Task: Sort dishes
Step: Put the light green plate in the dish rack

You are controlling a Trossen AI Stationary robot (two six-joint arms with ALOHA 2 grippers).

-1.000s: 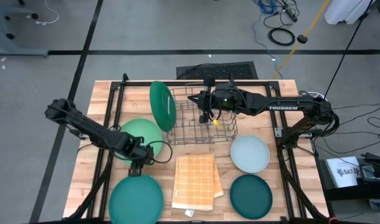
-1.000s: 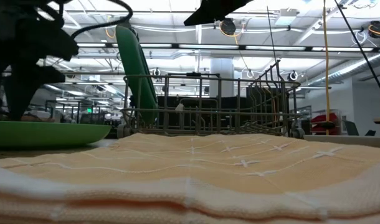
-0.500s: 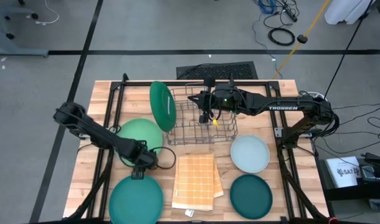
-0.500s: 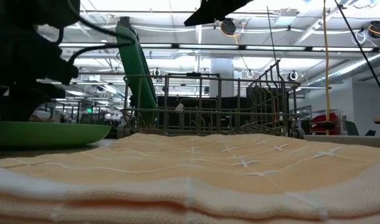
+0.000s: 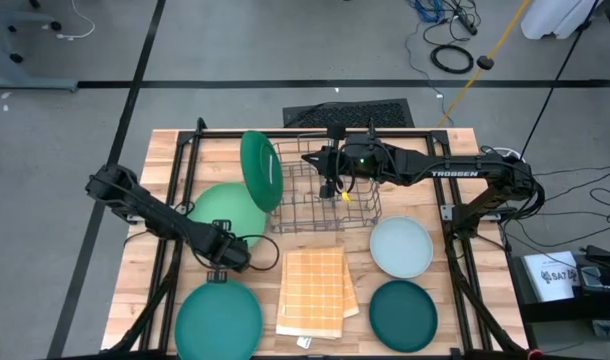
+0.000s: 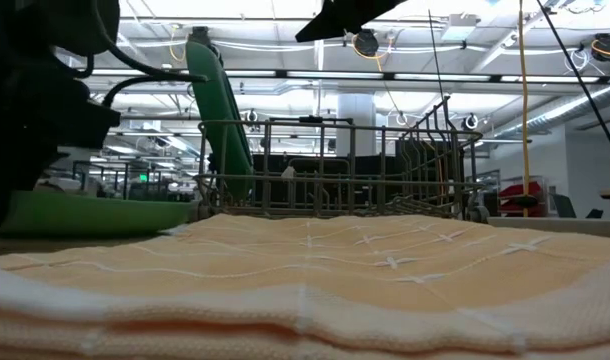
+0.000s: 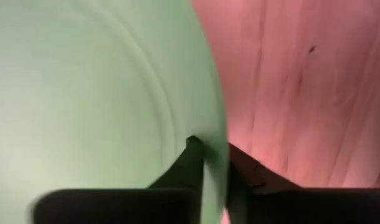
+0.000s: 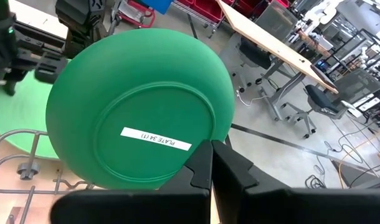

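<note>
A slatted wooden worktop [image 5: 165, 150] in an open workshop carries a grey wire dish rack [image 5: 325, 195], a square orange-yellow checked cloth [image 5: 312, 290] and five round flat plates; the left tool [image 5: 223, 264] is pinched narrow on the near rim of the round light green plate [image 5: 223, 212], one finger above the rim and one beneath it, as the left wrist view shows; that plate lies on the worktop left of the rack, with the teal plate [image 5: 218, 320] just in front of it; the mid green plate [image 5: 260, 170] stands on edge at the rack's left end; the pale blue-grey plate [image 5: 401, 246] and dark teal plate [image 5: 403, 314] lie flat to the right of the cloth; the right tool [image 5: 331, 186] hangs closed and empty over the rack. Risks, as judged: the bite on the rim looks shallow, so a lift may let the light green plate pivot and slip free; a swing toward the rack could knock the standing mid green plate; a low drag could nudge the teal plate.
</note>
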